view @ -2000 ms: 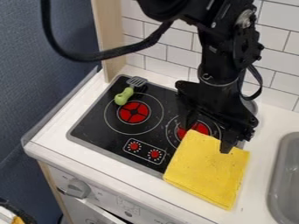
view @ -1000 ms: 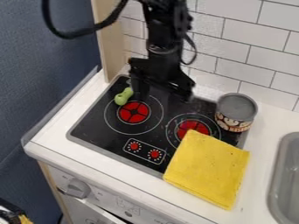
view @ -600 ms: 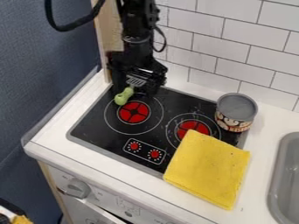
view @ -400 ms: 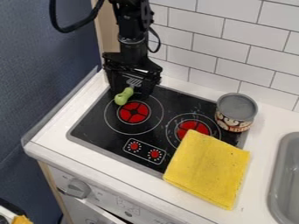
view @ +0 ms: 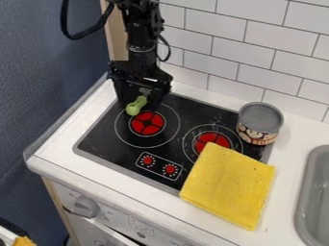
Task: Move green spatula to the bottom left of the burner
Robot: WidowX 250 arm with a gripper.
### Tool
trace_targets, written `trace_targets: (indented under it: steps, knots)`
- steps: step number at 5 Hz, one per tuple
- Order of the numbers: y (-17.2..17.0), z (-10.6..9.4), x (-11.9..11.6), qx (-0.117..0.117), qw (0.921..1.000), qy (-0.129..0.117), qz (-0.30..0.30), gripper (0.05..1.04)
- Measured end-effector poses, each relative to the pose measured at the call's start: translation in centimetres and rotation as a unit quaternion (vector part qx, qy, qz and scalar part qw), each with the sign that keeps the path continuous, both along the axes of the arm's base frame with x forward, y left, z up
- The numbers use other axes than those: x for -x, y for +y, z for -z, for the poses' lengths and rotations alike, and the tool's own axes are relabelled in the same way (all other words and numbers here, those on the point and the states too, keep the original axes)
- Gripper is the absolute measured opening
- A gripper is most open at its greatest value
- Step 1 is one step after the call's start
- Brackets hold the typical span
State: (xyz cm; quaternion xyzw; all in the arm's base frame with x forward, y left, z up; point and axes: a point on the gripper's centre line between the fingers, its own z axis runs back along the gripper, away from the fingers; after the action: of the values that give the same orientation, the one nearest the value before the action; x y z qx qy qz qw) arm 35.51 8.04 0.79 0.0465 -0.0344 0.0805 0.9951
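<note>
Black cooktop [view: 101,137] under my gripper [view: 137,104]; fingers apart, green spatula [view: 135,106] between them. Step: pre-grasp, I judge. Next: lower, close.

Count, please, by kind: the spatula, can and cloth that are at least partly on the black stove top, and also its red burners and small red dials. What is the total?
Green spatula: 1
Can: 1
Yellow cloth: 1
Red burners: 2
Small red dials: 2
Total: 7

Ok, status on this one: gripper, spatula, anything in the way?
Gripper open around green spatula. Spatula at left burner's upper edge, not bottom left. Yellow cloth and can off right, likely no obstruction.
</note>
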Motion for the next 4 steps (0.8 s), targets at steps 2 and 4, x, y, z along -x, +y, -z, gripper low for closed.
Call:
trace_targets:
  steps: [2, 4]
  knots:
    - [0.3, 1.5, 0.2, -0.009, 0.9998, 0.015, -0.005, 0.956]
    - [0.2, 2.4, 0.2, -0.017, 0.9997, 0.019, 0.005, 0.417]
